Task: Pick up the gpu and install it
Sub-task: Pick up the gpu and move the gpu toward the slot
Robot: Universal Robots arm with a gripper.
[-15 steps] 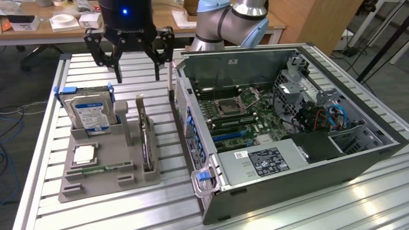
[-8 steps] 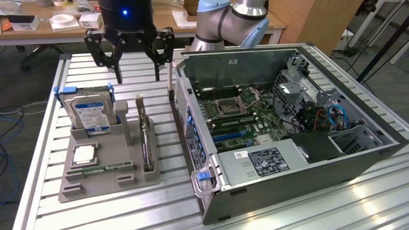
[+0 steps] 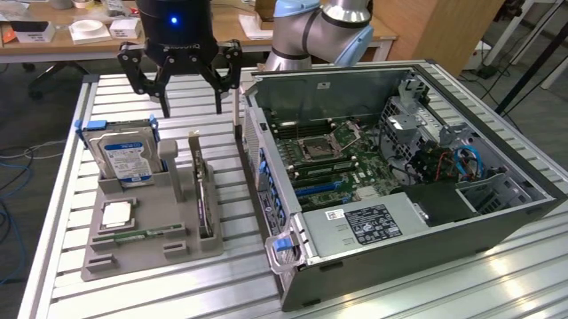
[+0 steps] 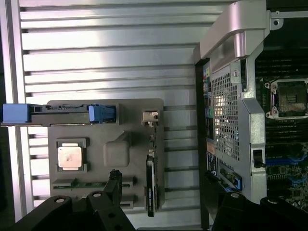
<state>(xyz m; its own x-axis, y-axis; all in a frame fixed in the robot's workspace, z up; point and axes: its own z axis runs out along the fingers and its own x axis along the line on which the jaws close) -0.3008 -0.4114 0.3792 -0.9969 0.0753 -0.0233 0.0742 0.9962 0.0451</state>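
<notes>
Plainly, the work has barely begun: the open computer case on the exterior view's right has no card seated. The gray holder tray lies just left of it. High above the tray's right side the gripper hangs, jaws spread and empty. The gpu stands on edge in the tray, untouched.

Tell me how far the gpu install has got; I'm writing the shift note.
Done: nothing yet; the gpu stands on edge in the gray tray, untouched. In hand: the gripper hangs open and empty above the tray. Left: both the pickup and the install into the open computer case.
</notes>
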